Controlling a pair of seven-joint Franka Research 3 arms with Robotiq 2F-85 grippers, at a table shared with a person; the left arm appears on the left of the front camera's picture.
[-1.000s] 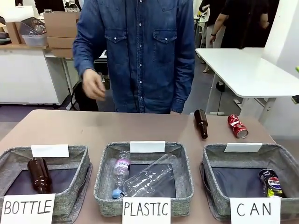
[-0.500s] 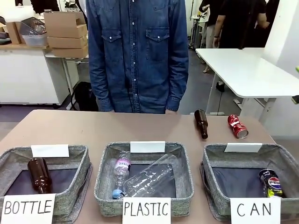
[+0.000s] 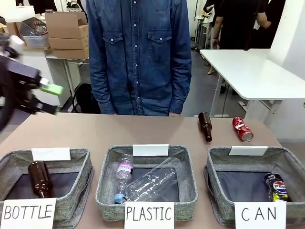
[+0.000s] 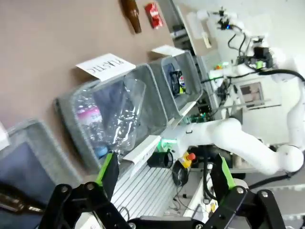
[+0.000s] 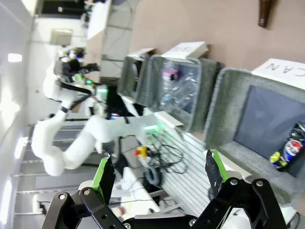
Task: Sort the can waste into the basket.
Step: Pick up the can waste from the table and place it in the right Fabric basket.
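Surface (image 3: 143, 131): a brown top, on which three grey baskets are set in a row along the near edge.
Person (image 3: 138, 57): seen standing at the far side in a denim shirt, arms down.
CAN basket (image 3: 283, 153): placed at the robot's right end of the row; a white CAN sign (image 3: 259, 214) is fixed to its near wall.
PLASTIC basket (image 3: 189, 181): placed in the middle; two clear bottles (image 3: 152, 181) are held in it, lying side by side.
BOTTLE basket (image 3: 83, 167): placed at the left end; one brown bottle (image 3: 39, 178) is laid on its dark floor.
Left gripper (image 3: 51, 99): seen blurred at the left edge of the front view, seemingly raised above the far left of the surface; in the left wrist view (image 4: 164, 174) the jaws are spread wide with nothing between them.
Right gripper (image 5: 157, 174): the jaws are likewise parted and empty, with the CAN basket seen beyond them.
Loose bottle (image 3: 205, 126): a second brown bottle is laid on the bare surface beyond the CAN basket.
Red can (image 3: 242, 129): left lying on the surface just right of the loose bottle, apart from it and outside the CAN basket.
Black can (image 3: 278, 187): found inside the CAN basket, against its right wall.
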